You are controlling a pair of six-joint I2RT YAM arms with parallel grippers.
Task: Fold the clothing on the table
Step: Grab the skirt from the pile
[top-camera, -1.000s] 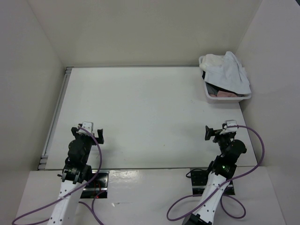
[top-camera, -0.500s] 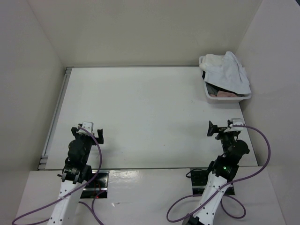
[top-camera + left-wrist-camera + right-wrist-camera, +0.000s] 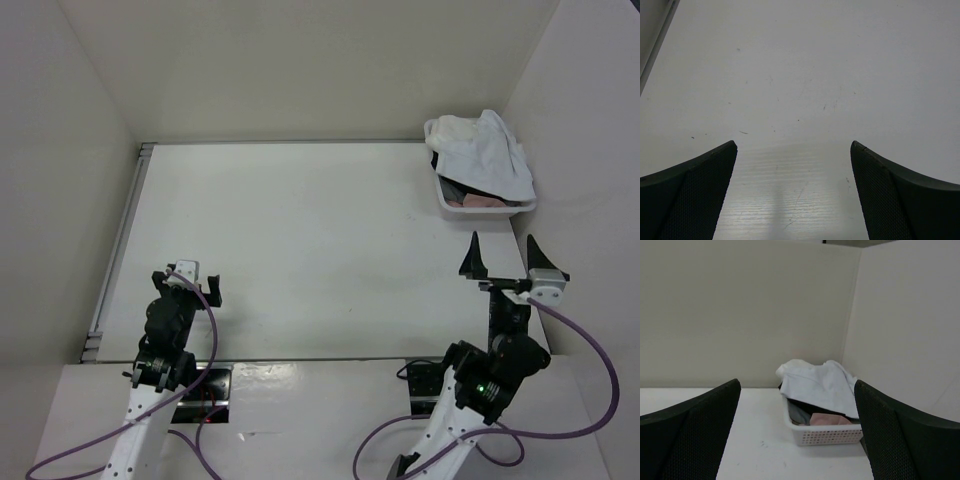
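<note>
— What just moved?

— The right gripper [image 3: 501, 245]. Its jaws are wide apart and hold nothing. A second ago it sat low by the near edge; now it has lifted and swung toward the right of the overhead frame, and it points up-frame.

— At what?

— At the clothing [image 3: 488, 150], a white heap draped over darker and pink pieces. It fills a white basket [image 3: 480, 210] at the upper right, on the far corner of the counter [image 3: 300, 220]. The wrist view puts the heap squarely between the fingers, but well apart from them.

— So folding hasn't begun?

— I'd say not. Nothing is spread out yet, and this looks like the reach to fetch a garment.

— And the arms?

— The right arm is raised and stretched forward, its cable trailing behind. The left gripper [image 3: 187, 283] hasn't stirred at lower left. It is also spread wide and holding nothing, tipped down over bare counter.
</note>
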